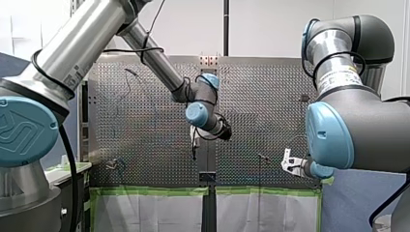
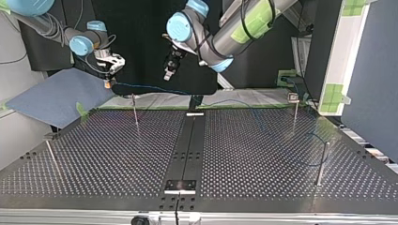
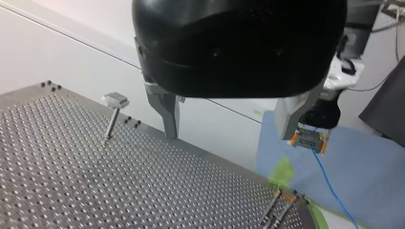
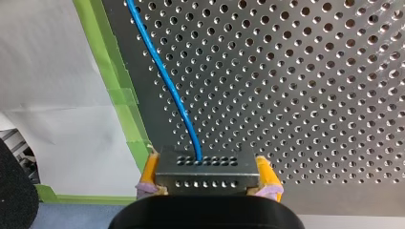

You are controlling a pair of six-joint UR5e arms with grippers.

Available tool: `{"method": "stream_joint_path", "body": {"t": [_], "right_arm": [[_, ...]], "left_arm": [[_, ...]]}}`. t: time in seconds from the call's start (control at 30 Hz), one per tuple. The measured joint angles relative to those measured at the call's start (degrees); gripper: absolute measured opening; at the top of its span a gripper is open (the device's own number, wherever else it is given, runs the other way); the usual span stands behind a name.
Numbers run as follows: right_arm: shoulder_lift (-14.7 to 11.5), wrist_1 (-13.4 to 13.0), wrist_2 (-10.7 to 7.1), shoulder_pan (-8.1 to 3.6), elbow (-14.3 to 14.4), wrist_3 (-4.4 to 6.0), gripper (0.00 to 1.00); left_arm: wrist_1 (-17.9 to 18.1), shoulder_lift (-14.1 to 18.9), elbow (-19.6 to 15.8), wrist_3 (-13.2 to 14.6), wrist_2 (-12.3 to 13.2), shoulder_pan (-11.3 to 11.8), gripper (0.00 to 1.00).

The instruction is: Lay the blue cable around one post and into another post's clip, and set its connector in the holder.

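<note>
The blue cable (image 4: 162, 71) ends in a connector (image 4: 206, 167) clamped between the yellow pads of my right tool (image 4: 207, 178), held in the air just past the far left corner of the desk (image 2: 263, 154) in the top view. My left tool (image 3: 229, 126) hangs nearby, fingers spread, gripping nothing, near 1 post (image 3: 112, 117)

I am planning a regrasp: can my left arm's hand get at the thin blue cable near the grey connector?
Probably yes. The open left hand hangs in free air close to the thin blue cable, which leaves the grey connector held in the right hand; nothing stands between them.
</note>
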Motion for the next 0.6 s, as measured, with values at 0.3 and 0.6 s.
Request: {"method": "stream_joint_path", "body": {"t": [0.3, 0.6], "right_arm": [[0.0, 0.1, -0.20, 0.07, 0.0, 0.01, 0.00], [0.0, -0.1, -0.21, 0.08, 0.0, 0.01, 0.00]], "left_arm": [[4.7, -4.7, 3.7, 2.0, 0.5, 0.6, 1.00], [9.3, -9.2, 7.8, 2.8, 0.1, 1.3, 1.00]]}}
